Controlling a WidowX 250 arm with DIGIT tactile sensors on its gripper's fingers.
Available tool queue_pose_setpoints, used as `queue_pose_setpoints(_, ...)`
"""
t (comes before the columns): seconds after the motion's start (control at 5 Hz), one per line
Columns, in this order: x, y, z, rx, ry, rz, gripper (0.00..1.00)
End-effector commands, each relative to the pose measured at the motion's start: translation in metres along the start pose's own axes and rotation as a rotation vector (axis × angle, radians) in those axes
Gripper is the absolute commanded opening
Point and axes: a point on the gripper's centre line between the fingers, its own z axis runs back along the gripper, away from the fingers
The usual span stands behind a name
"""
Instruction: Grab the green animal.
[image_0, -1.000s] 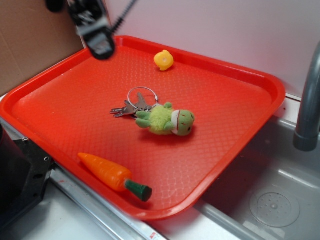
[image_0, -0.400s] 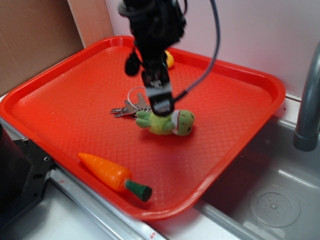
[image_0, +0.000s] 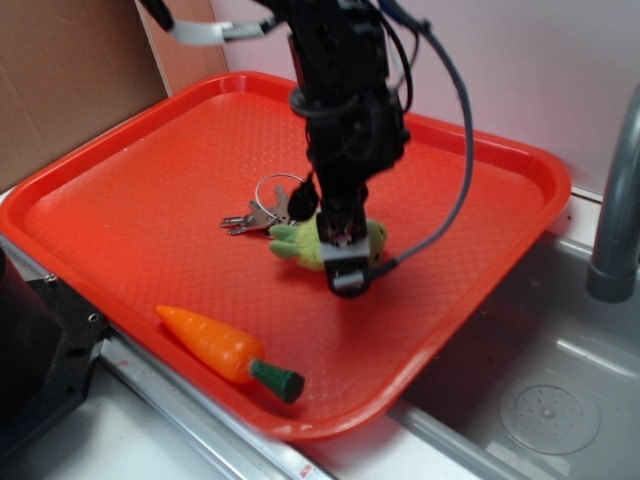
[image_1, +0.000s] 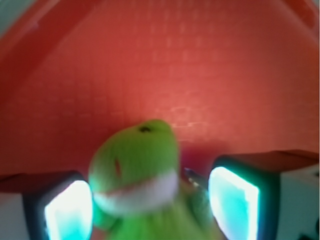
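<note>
The green animal (image_0: 298, 243), a small fuzzy lime-green plush frog, lies in the middle of the red tray (image_0: 120, 210), partly hidden behind my gripper (image_0: 343, 262). In the wrist view the frog (image_1: 137, 170) fills the lower middle, head up, between my two fingers (image_1: 67, 212). The jaws stand open on either side of it, with a gap on the right side. My gripper is low over the frog, close to the tray.
A key ring with keys (image_0: 262, 211) lies just left of the frog. An orange carrot with a green stem (image_0: 226, 351) lies near the tray's front edge. A grey faucet (image_0: 615, 190) and sink (image_0: 550, 410) are to the right. A cardboard wall (image_0: 60, 80) stands at left.
My gripper has moved from the tray's far left corner to the middle and come down over the frog, now hiding the yellow toy. The frog has not moved.
</note>
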Motion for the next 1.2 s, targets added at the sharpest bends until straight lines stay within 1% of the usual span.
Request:
queue_pose_setpoints(0.0,0.003,-0.005,0.0,0.019,-0.019,-0.042,0.0)
queue_pose_setpoints(0.2,-0.001,-0.001,0.009,-0.002,-0.022,-0.017,0.0)
queue_pose_setpoints(0.4,-0.005,0.006,0.035,0.002,-0.028,0.072,0.0)
queue_pose_setpoints(0.6,-0.014,0.022,0.076,0.014,-0.008,0.311,0.0)
queue_pose_setpoints(0.8,-0.036,0.034,0.111,0.013,-0.014,0.528,0.0)
queue_pose_setpoints(1.0,-0.068,0.041,0.142,0.017,-0.046,0.702,0.0)
